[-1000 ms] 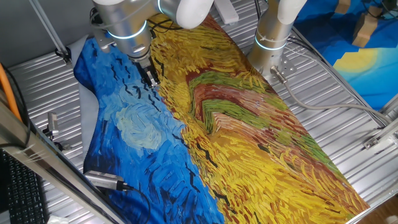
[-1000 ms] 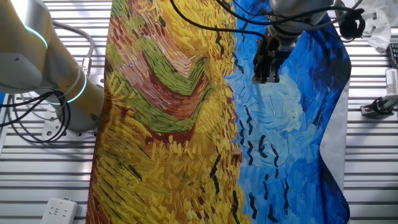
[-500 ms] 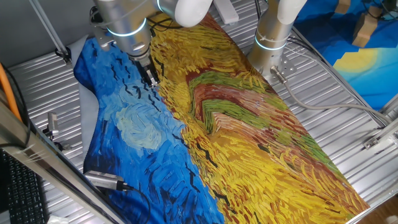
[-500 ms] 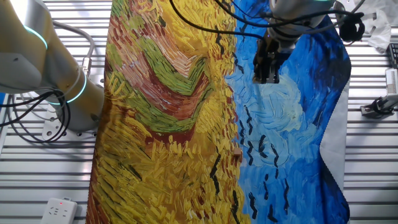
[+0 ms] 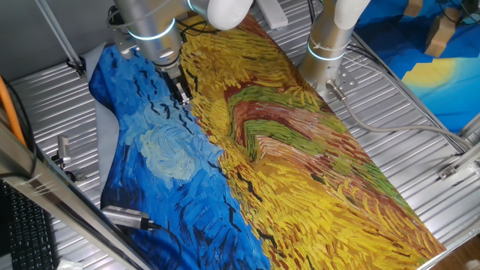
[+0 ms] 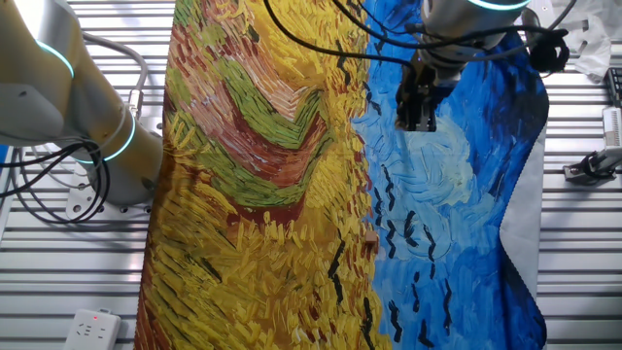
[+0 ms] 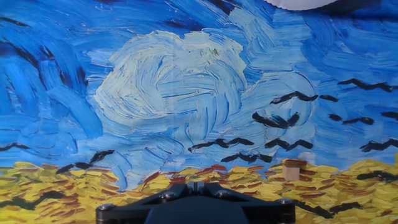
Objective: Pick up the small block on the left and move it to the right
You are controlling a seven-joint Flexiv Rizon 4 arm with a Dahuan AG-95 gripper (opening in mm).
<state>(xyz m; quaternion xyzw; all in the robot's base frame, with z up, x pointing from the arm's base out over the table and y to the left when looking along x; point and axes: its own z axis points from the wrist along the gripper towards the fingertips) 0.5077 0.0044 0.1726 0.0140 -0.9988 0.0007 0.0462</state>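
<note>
Across the slatted metal desk (image 5: pixel 420 142) lies a painted cloth (image 5: pixel 285 150), blue on one side and yellow on the other. It covers most of the surface and leaves bare metal only along the borders. Over the blue part the arm reaches down with the gripper (image 5: pixel 182 96) pointing steeply at the cloth, its tip well above the surface; the fingers look close together, but I cannot tell whether they are clenched or released, and nothing shows between them. The small block (image 7: pixel 292 170) stands upright on the cloth at the seam of blue and yellow, apart from the gripper. A second arm's base (image 5: pixel 328 52) stands beside the yellow edge, and a power strip (image 6: pixel 92 329) lies on the bare metal.
</note>
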